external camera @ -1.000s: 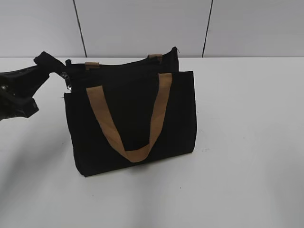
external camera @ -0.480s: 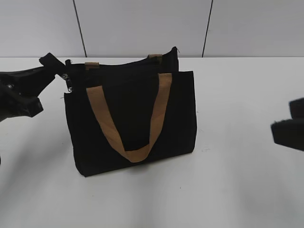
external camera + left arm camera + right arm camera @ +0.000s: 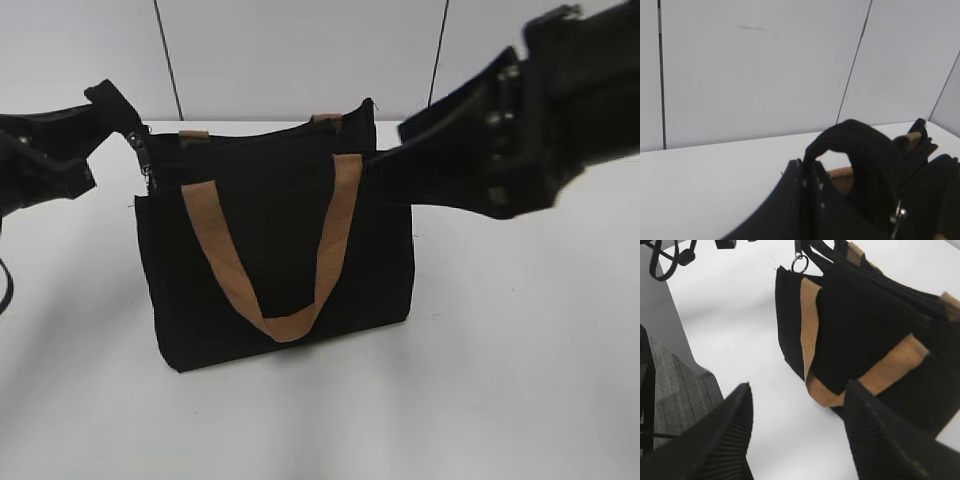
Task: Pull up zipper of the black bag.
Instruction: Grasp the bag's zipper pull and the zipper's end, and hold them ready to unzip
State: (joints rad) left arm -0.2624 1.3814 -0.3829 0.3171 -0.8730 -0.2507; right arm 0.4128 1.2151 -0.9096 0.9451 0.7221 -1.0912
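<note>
The black bag (image 3: 280, 250) stands upright on the white table, its tan handle (image 3: 330, 240) hanging down the front. The zipper (image 3: 260, 132) runs along the top edge, and its silvery pull tab (image 3: 149, 170) hangs at the left end. My left gripper (image 3: 118, 108) is shut on the black fabric tab at the bag's top left corner; in the left wrist view its jaws (image 3: 810, 165) pinch that looped tab, with the pull tab (image 3: 897, 217) to the right. My right gripper (image 3: 388, 172) is open and empty, in front of the bag's upper right. The right wrist view shows its fingers (image 3: 799, 385) apart, with the bag (image 3: 855, 330) and pull ring (image 3: 800, 262) beyond them.
The white table (image 3: 500, 380) stretches around the bag, with a panelled wall (image 3: 300, 50) behind. In the right wrist view the table's edge and a grey floor (image 3: 680, 385) lie at the left, with black cables (image 3: 670, 260) above.
The right arm came in from the right and swung up and left to the bag's upper right. The left gripper lifted a little with the tab.
</note>
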